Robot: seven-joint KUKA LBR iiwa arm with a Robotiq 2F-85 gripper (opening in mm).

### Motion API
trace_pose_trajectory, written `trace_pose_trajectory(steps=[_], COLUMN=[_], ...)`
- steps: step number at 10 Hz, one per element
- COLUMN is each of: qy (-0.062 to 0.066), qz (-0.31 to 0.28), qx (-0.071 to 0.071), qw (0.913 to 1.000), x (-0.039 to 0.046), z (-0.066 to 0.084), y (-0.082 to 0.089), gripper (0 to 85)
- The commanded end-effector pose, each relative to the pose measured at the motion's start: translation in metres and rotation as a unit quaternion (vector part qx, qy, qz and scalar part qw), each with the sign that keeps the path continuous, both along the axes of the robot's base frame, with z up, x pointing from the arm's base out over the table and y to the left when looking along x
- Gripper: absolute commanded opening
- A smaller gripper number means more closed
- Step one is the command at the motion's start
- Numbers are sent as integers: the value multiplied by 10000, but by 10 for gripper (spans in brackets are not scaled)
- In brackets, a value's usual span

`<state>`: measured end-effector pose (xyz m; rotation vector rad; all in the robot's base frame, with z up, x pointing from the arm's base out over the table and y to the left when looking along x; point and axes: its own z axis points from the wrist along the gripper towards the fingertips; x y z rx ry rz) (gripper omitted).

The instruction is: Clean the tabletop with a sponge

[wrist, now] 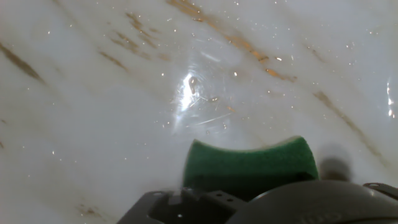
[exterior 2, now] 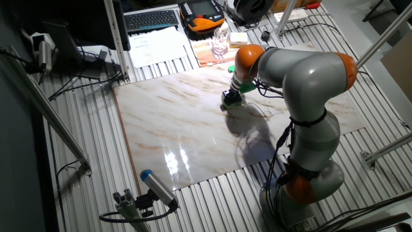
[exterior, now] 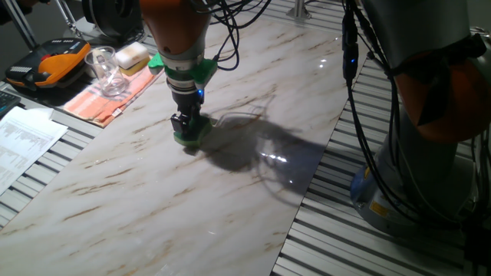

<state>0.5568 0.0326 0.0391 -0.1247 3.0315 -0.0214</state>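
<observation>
The white marble-look tabletop [exterior: 153, 192] lies across the grey slatted surface; it also shows in the other fixed view [exterior 2: 167, 129] and fills the hand view [wrist: 93, 93]. The green sponge [exterior: 191, 136] is held just above the tabletop, left of its middle. My gripper [exterior: 186, 123] points straight down and is partly open around the sponge. In the other fixed view the gripper [exterior 2: 232, 98] holds the sponge [exterior 2: 228, 105] near the slab's middle. The hand view shows the sponge's dark green edge [wrist: 249, 165] sticking out below the hand. The fingertips are hidden.
An orange striped cloth [exterior: 103, 98] lies at the tabletop's far left edge with a clear glass cup [exterior: 106, 70] and a pale yellow sponge block [exterior: 131, 55] on it. Papers [exterior: 23, 138] and an orange-black device [exterior: 50, 65] lie beyond. The arm's base [exterior: 430, 115] stands at the right.
</observation>
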Motion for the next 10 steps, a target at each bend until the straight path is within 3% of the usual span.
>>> trace_pose_trajectory(steps=[1, 4, 5, 10], qy=[-3, 12, 36, 53], qz=[1, 18, 56, 117], qx=[0, 14, 12, 2], qw=[10000, 10000, 10000, 9999], x=[1, 2, 4, 3], z=[-3, -8, -13, -37], y=[7, 8, 6, 11], gripper=[680, 680, 510, 510])
